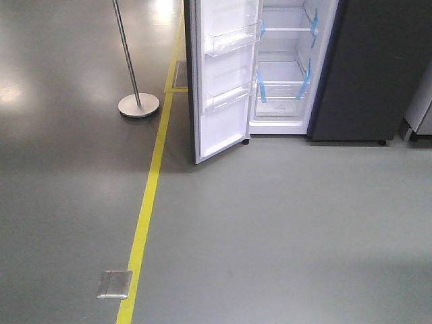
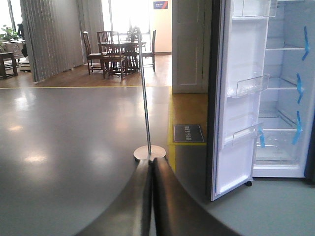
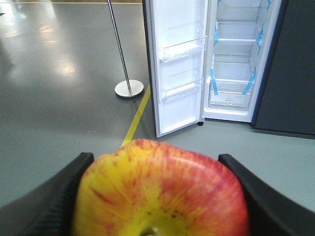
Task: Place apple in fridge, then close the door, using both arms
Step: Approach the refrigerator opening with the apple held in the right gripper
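Two arms are at work. The right end effector (image 3: 157, 209) is clamped on the apple (image 3: 162, 182), which is held well short of the fridge (image 1: 364, 67). The left end effector (image 2: 151, 196) is pressed closed, with nothing gripped. The door (image 1: 223, 128) is swung wide open, its bins exposed. The carrying step is judged to be in hand. Next, the apple needs to be brought forward past the door's edge onto a shelf (image 1: 283, 30).
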Motion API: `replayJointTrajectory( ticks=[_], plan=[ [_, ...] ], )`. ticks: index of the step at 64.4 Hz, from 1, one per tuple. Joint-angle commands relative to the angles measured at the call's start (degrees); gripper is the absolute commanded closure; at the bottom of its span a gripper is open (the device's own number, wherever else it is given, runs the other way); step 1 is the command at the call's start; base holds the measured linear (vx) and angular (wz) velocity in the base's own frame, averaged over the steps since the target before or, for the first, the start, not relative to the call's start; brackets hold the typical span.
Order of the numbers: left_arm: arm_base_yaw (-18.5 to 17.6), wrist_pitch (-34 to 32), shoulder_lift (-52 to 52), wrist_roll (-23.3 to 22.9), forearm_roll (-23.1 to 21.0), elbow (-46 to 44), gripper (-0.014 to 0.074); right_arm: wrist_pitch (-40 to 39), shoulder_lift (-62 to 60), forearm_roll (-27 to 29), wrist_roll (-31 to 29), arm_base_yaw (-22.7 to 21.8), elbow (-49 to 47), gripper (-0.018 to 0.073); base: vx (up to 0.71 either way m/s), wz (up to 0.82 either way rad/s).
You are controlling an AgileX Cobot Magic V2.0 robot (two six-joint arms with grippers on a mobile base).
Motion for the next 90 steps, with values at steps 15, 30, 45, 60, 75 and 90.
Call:
replayJointTrajectory(
  ticks=[15,30,45,60,75,90],
  plan=[
    [-0.5,-4.2,-0.8,0.0,-0.3,-1.0,0.0603,-4.6,0.1,0.2,-0.5,0.0,-1.5,0.0568,0.14,-0.01],
    [-0.5,-4.2,-0.8,0.0,-0.3,-1.0,0.0603,-4.6,0.1,0.2,-0.5,0.0,-1.5,0.0568,0.12,-0.01],
    [-0.5,-4.2,-0.8,0.0,-0.3,-1.0,0.0603,-4.6,0.1,0.2,-0.5,0.0,-1.5,0.0568,0.1,-0.01],
    [-0.5,-4.2,-0.8,0.0,-0.3,-1.0,0.0603,-4.6,0.1,0.2,-0.5,0.0,-1.5,0.0568,0.1,-0.03],
    [-0.5,-4.2,-0.8,0.0,-0.3,-1.0,0.0603,-4.6,0.1,0.2,-0.5,0.0,-1.5,0.0568,0.1,-0.01],
    [-0.5,-4.2,-0.8,0.0,-0.3,-1.0,0.0603,-4.6,0.1,0.2,-0.5,0.0,-1.5,0.0568,0.1,0.0]
  ],
)
